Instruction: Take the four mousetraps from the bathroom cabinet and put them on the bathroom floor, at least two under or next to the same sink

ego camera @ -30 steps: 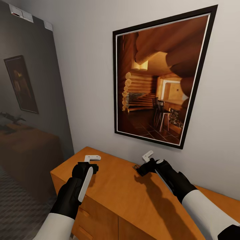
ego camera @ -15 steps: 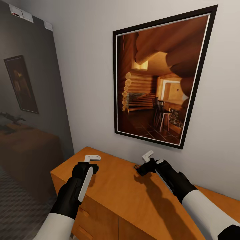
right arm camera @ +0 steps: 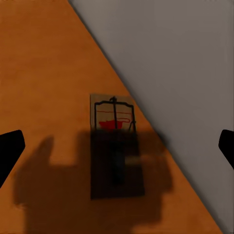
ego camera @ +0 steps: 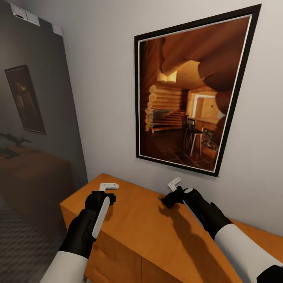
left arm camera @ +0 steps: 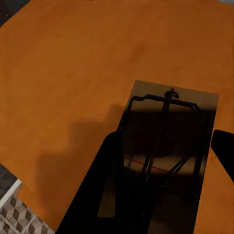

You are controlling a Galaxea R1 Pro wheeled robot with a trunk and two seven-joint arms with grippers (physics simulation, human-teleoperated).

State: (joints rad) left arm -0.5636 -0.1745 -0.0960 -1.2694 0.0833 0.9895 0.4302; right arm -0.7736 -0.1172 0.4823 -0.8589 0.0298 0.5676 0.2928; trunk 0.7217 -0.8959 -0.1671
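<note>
Grippers are hovering over the cabinet [ego camera: 157,232], right gripper [right arm camera: 117,141] spread wide over a mousetrap [right arm camera: 116,146] at the wall edge, left grip unclear, risking a nudge.

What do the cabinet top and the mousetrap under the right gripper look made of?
Cabinet: looks like wood or wood-look laminate, an orange-brown surface with faint grain and a smooth, low-sheen finish. Mousetrap: flat tan board, probably wood, half in shadow, with thin dark wire parts that read as metal and a red patch, material unclear.
</note>
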